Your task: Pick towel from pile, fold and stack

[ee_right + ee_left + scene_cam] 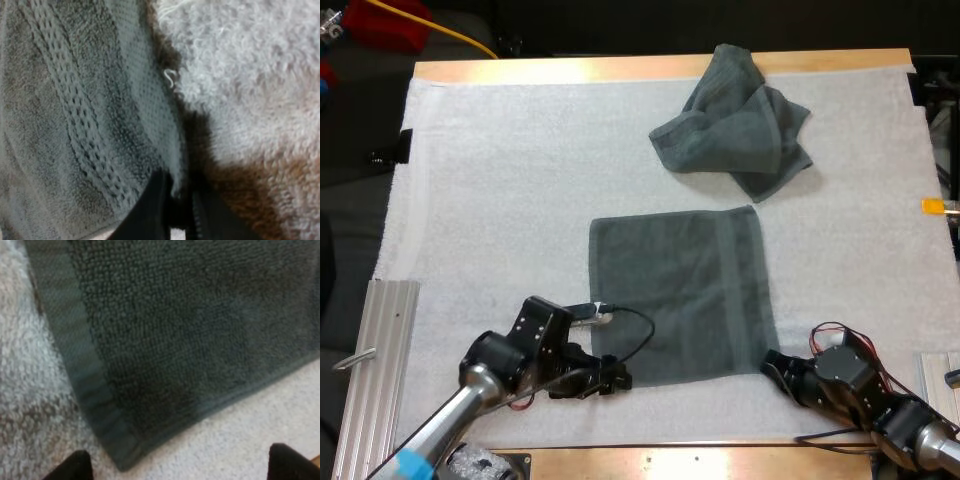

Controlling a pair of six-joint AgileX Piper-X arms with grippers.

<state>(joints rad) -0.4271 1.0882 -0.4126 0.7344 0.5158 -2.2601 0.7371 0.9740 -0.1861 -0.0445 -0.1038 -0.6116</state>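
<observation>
Fingertips (70,467) of my left gripper (175,465) stand apart, clear of one near corner of the flat towel (190,320). My right gripper (180,215) pinches its hem at the other. From above, a crumpled towel (735,130) lies beyond on the mat (500,180). Two towels, two grippers.

On the mat (500,180), flat towel (680,295) near, crumpled towel (735,125) behind it, rightward.

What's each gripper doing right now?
Left gripper: open, just short of a corner of the flat towel.
Right gripper: closed on the flat towel's edge.
</observation>
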